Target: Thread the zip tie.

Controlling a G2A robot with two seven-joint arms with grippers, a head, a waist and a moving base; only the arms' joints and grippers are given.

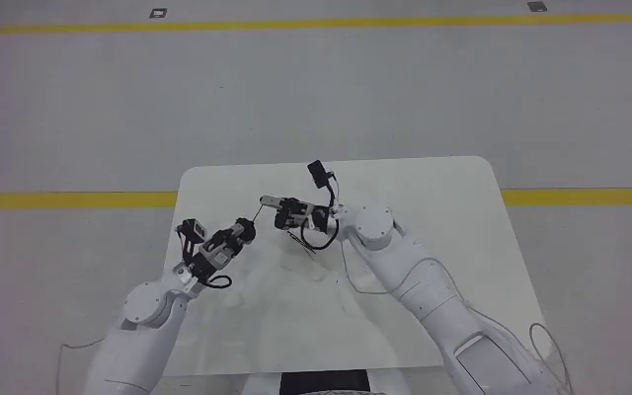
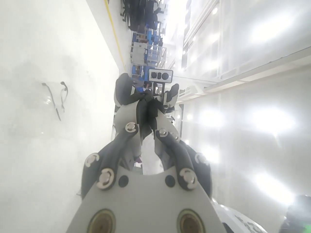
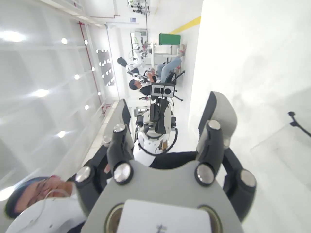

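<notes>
My left gripper (image 1: 243,232) (image 2: 146,104) is shut on a thin black zip tie (image 1: 259,207), whose free end sticks up and out toward the right gripper. The right gripper (image 1: 284,210) (image 3: 170,106) hovers just beyond it over the middle of the white table (image 1: 425,197). It is open, its fingers (image 3: 215,112) spread wide and facing the left gripper's tip. In the left wrist view the right gripper (image 2: 148,90) straddles the held tie's end without closing on it.
Two or three loose black zip ties (image 1: 301,243) (image 2: 57,98) (image 3: 297,122) lie on the table just in front of the right gripper. The table's far and right parts are bare white surface. Grey floor with yellow lines surrounds it.
</notes>
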